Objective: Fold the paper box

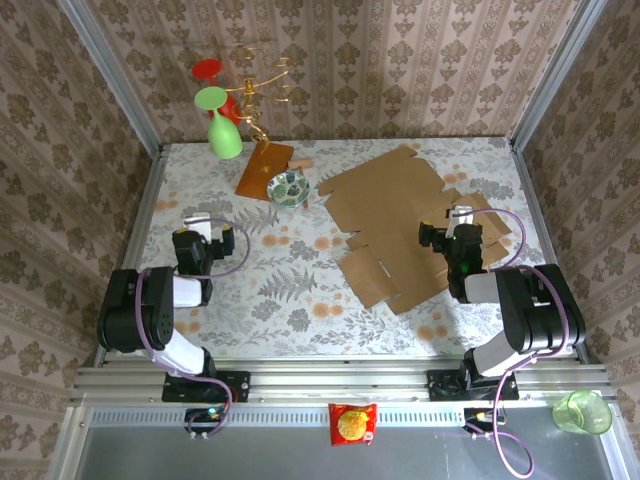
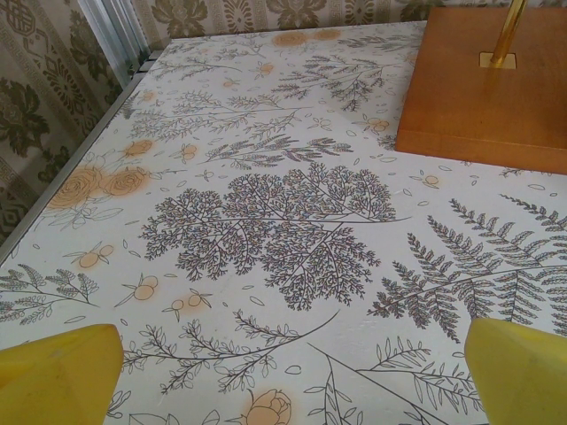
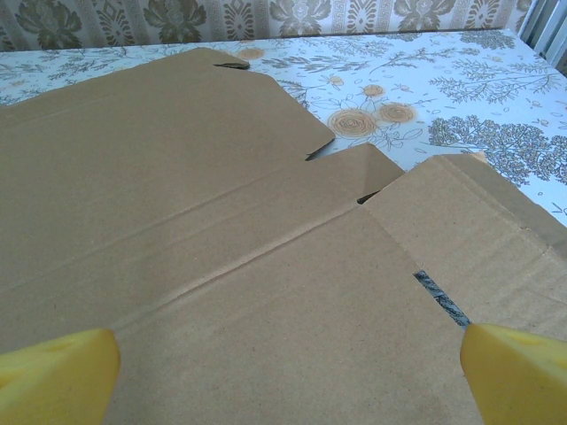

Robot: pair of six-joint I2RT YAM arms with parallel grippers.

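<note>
Flowery table [image 1: 300, 295], flat brown paper box [image 1: 385, 215] with creases and flaps lying right of the middle, right gripper [image 3: 285, 376] over it, yellow fingers [image 3: 53, 372] wide apart, left gripper [image 2: 292, 376] wide apart over bare table, smooth orange-brown board [image 1: 262, 170], small round bowl [image 1: 289, 186] between board and box.

In the right wrist view the paper box [image 3: 221, 266] runs off the left and bottom edges, and the right fingers [image 3: 55, 376] are yellow tips clipped by the lower corners. The left fingers [image 2: 58, 379] are clipped likewise in the left wrist view, where the upper right edge cuts the base board [image 2: 485, 84] and its gold stem [image 2: 507, 31]. From above, the right arm [image 1: 468, 262] covers part of the box's right side; the packet [image 1: 352, 423] at bottom centre bears print too small to read.
</note>
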